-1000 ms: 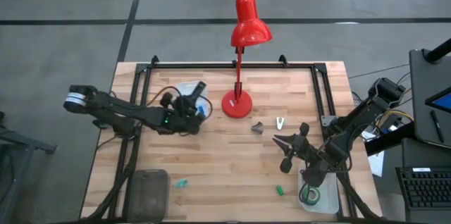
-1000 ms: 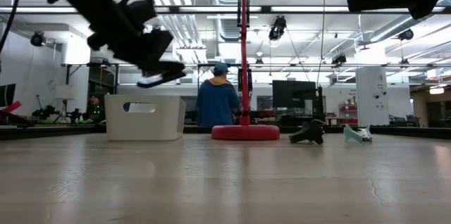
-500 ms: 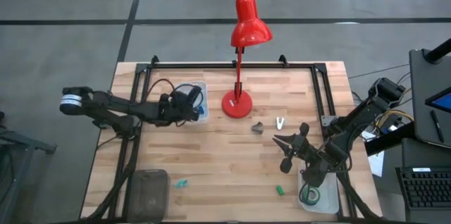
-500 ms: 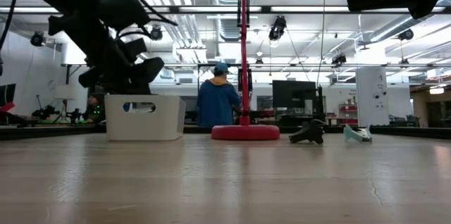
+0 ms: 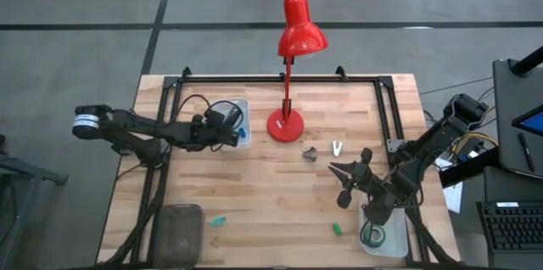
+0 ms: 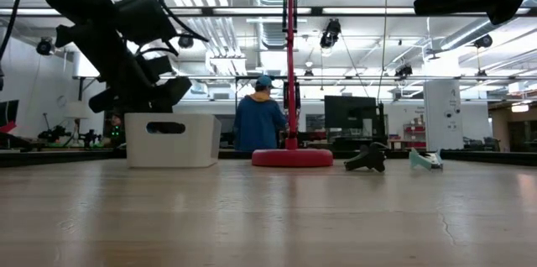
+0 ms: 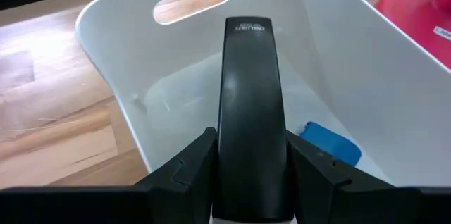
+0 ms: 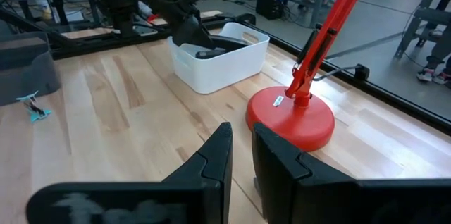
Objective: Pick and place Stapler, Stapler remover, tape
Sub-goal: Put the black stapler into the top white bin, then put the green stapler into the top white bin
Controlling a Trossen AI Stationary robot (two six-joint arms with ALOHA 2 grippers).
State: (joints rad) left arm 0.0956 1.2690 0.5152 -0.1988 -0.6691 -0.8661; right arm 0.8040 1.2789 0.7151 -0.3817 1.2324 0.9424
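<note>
One item in hand: stapler over the bin, release pending

You have the left gripper (image 7: pixel 250 175) clamped on the stapler (image 7: pixel 248 97), fingers pressed against both long sides of the black bar. It hangs inside the mouth of the white bin (image 5: pixel 240 107) at the far left of the table, nose pointing toward the bin's handle cut-out. A blue object (image 7: pixel 331 143) already lies on the bin floor, just beside and below the stapler. I cannot tell from the pictures whether the stapler touches the floor yet.

Step in hand, by my reading: placing the stapler. Your next move likely calls for parting the fingers to let it drop, then lifting straight up so the fingers clear the bin walls.

Right gripper (image 5: pixel 344 178) waits near the right side of the table, fingers drawn close together with only a slim gap, nothing between them.

Still out on the table:
- dark stapler remover (image 5: pixel 311 154) and a pale one (image 5: pixel 337 148), centre right, just in front and to the right of the lamp base
- green tape (image 5: pixel 372 236) in the tray at the near right edge
- small blue-green pronged clip and green block (image 5: pixel 337 229) near the front

In the way: red lamp (image 5: pixel 287 124) stands just right of the bin; keep the left arm's exit away from its stem. A dark container (image 5: pixel 179 227) sits near left, well apart. A person (image 6: pixel 258 120) stands in the room beyond the table.
</note>
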